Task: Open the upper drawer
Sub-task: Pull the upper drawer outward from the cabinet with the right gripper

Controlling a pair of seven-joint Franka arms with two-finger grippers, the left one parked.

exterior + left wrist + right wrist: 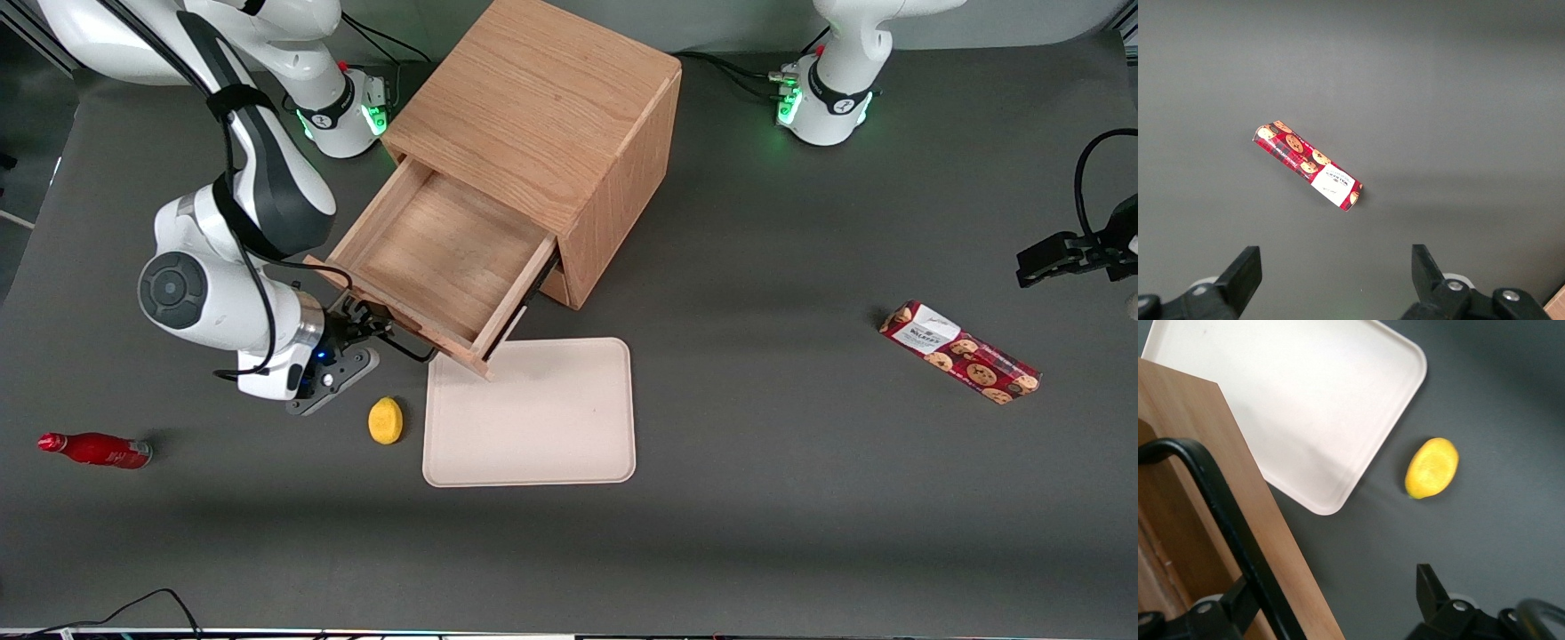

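The jaws of the right arm's gripper (1331,603) stand spread apart, with the thin black handle (1218,520) of the upper drawer (444,258) passing between them; one finger (1228,610) touches or nearly touches the bar, the other finger (1435,597) stands well clear of it over the dark bench (800,498), so nothing is clamped. In the front view the gripper (360,333) sits right at the drawer's front panel, at the handle near the panel's middle.

The upper drawer is pulled far out of the oak cube cabinet (542,116), its shallow wooden tray bare inside. One front corner of the drawer overhangs the edge of a cream tray (533,418) that lies flat on the bench just beside the jaws and nearer the front camera. A yellow lemon-like fruit (386,420) rests on the bench close to the jaws, just beside the tray and apart from it.

Farther out toward the working arm's end lies a red bottle (96,449) on its side. Well away, toward the parked arm's end, a red cookie packet (960,352) lies flat on the bench.
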